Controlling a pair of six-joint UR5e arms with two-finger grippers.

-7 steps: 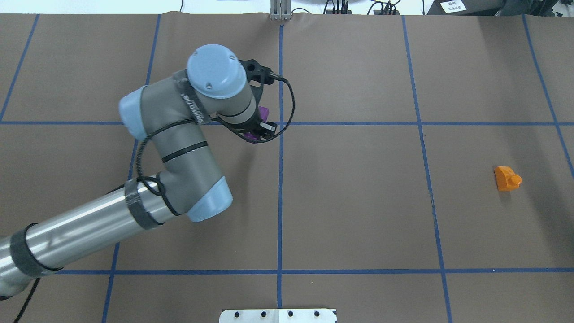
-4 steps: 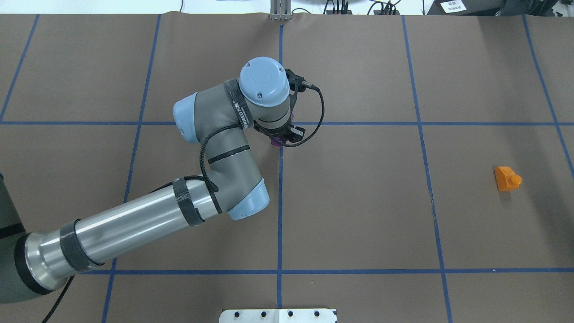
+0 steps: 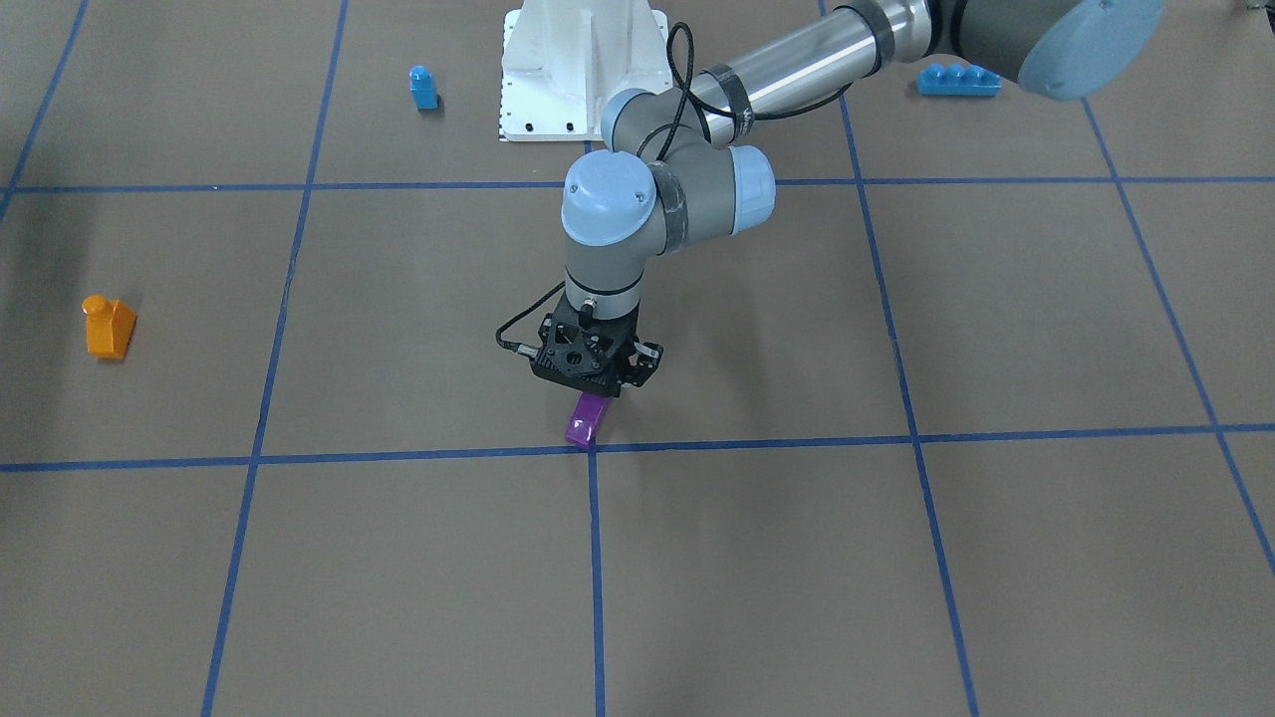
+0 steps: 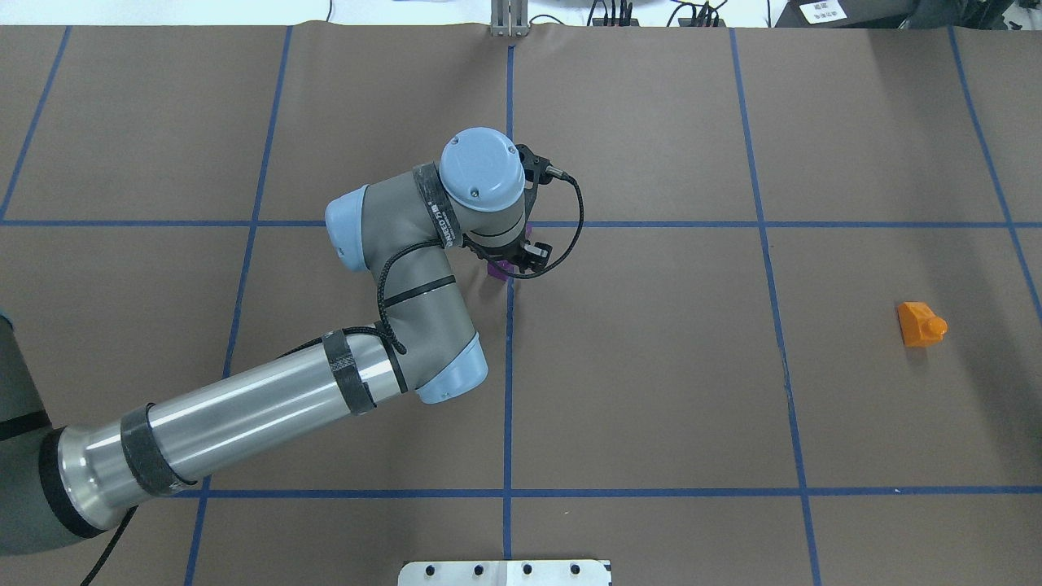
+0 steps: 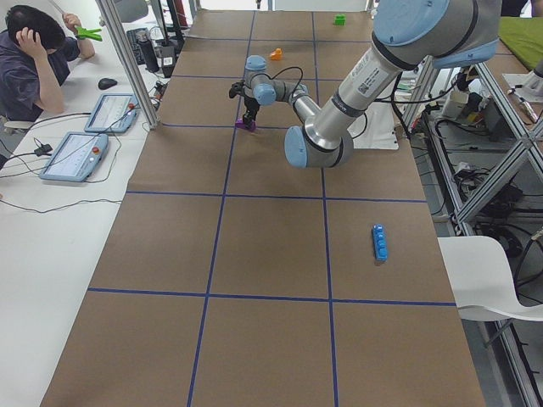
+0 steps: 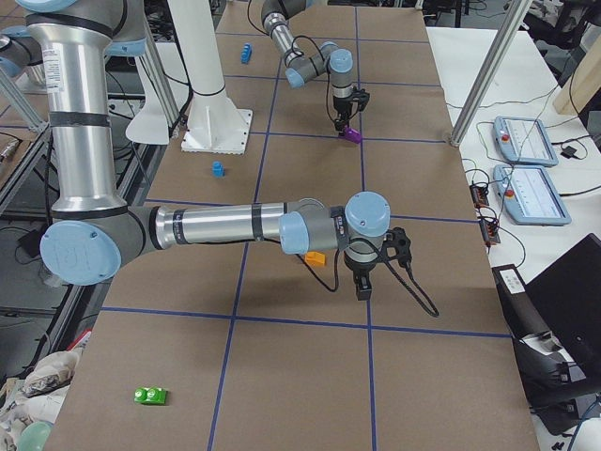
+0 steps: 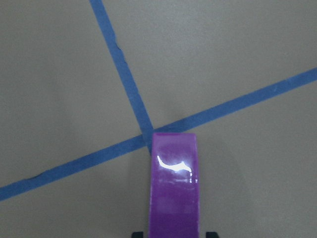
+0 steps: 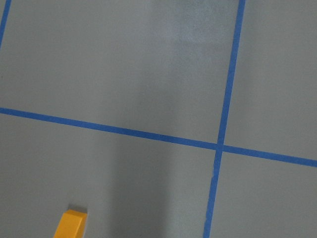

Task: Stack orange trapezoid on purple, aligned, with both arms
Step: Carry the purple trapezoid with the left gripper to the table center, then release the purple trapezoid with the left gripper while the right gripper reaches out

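Left arm: the left arm [image 4: 391,268] reaches out over the middle of the table [image 4: 651,366], with its wrist turned straight down.
Left gripper: the left gripper [image 3: 595,391] is partly open and opening around the purple brick [image 3: 586,420]. The jaws stand just clear of the brick's upper end, one on each side, and the rest of it pokes out below.
Purple brick: it rests tilted on the table between the jaws, right over a blue tape crossing [image 7: 146,136] near the table's centre. From the wrist camera its free end covers the crossing.
Right arm: the right arm [image 6: 216,225] shows only from the table's end, stretched out level with its wrist pointing down.
Right gripper: the right gripper [image 6: 364,287] is seen from that side view alone, so I cannot tell how wide it stands, but it is holding nothing.
Orange trapezoid: the orange trapezoid [image 4: 920,324] sits by itself on the table, well apart from the purple one, on the robot's right side.
Other bits: a single-stud blue brick [image 3: 423,88] and a long blue brick [image 3: 958,80] lie back near the white pedestal [image 3: 578,70].
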